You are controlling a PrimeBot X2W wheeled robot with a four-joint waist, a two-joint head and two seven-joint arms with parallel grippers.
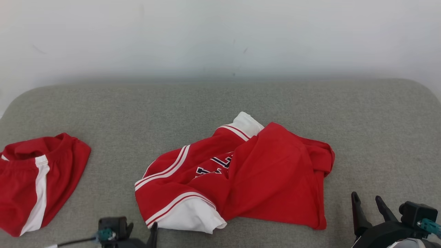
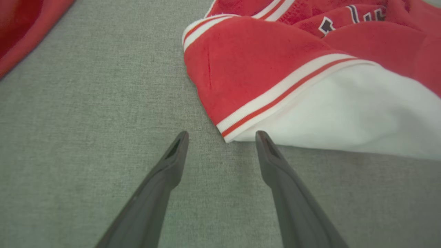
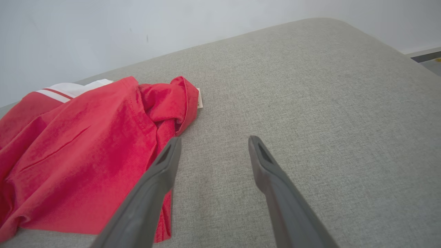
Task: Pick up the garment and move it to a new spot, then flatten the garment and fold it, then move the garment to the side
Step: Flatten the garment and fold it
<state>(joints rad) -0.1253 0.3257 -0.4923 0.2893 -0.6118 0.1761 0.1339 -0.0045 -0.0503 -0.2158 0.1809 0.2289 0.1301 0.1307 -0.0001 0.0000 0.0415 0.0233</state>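
Head view: the shirt lies crumpled at the centre of the cushion, with the right claw at 4 o'clock. Left wrist view: the left claw is spread and empty, shirt at 1 o'clock. Right wrist view: the right claw is spread and empty, shirt at 9 o'clock.

1. A plain, pale wall runs behind, marked by a few faint dark specks.
2. The counter stands against it, covered in grey woven fabric, its far corners rounded.
3. The light is soft and even, with a dim shadow along the wall's foot.
4. Past the counter's far right corner lies a dark strip of floor.
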